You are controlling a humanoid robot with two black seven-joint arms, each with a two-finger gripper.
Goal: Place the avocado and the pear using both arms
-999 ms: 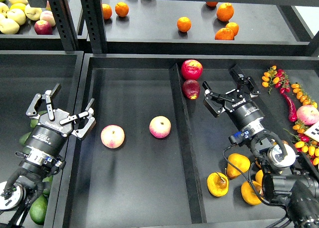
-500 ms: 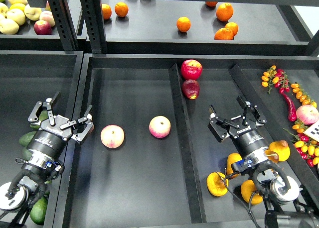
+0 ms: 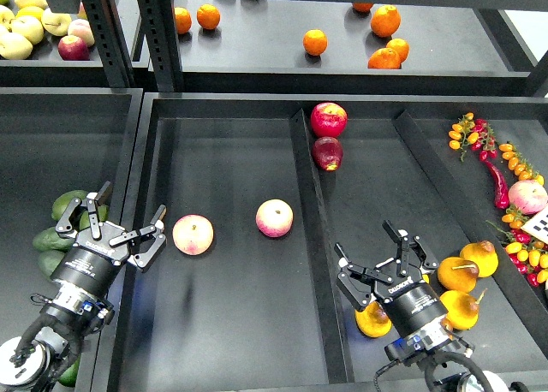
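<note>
Several dark green avocados (image 3: 67, 204) lie in the left bin, just left of and partly behind my left gripper (image 3: 118, 222). That gripper is open and empty, hovering over the divider between the left and middle bins. Several golden pears (image 3: 458, 274) lie at the front of the right bin. My right gripper (image 3: 383, 257) is open and empty, just left of them and right above one pear (image 3: 374, 320) that my wrist partly hides.
Two pink-yellow apples (image 3: 193, 234) (image 3: 275, 218) lie in the middle bin. Two red apples (image 3: 329, 118) lie at the back of the right bin. Cherry tomatoes and a chili (image 3: 499, 181) sit far right. Oranges (image 3: 316, 41) are on the back shelf.
My right arm has drawn back toward the near edge. The right gripper moved from the back of the right bin down to the pears. The left gripper dropped slightly, uncovering avocados.
</note>
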